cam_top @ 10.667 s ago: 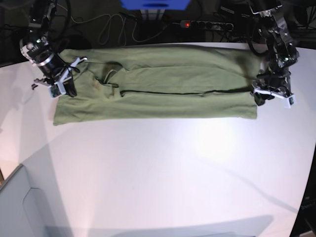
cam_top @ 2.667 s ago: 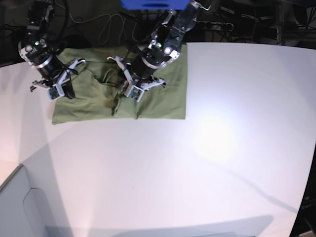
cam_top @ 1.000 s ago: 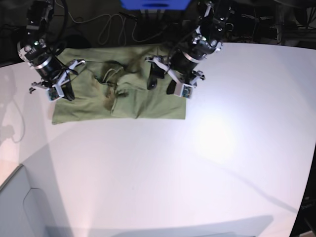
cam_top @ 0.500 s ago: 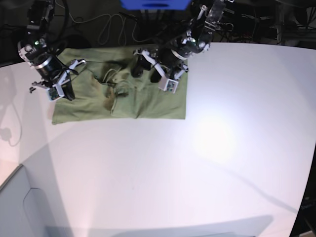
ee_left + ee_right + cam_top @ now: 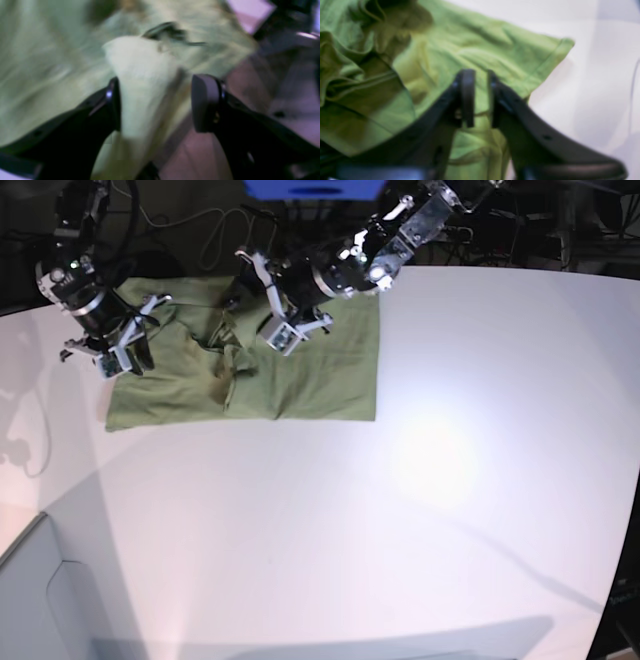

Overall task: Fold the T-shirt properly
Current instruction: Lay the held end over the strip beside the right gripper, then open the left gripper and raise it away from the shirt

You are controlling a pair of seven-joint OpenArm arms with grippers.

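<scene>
The near half of the white table is lying bare. Beyond it, at the far left, the T-shirt is lying as a compact rectangle, doubled across its width, with bunched wrinkles around the collar left of its middle. A moment ago it was a long band stretched across the far edge, so the crosswise fold is looking done.

At the shirt's left end, the right gripper is just parting: its jaws, clamped a second ago, are now standing a narrow gap apart with green cloth showing between them. Whether they are still pinching the fabric I cannot tell.

Farther back, over the shirt's far middle, the left gripper has been sliding leftward from the right edge toward the collar during the last second. Its jaws are standing wide. The blurred wrist view shows a pale hump of cloth between them, against one pad only, so nothing is gripped.

My reading: both arms are letting go, and smoothing the rumpled collar area is probably next.
</scene>
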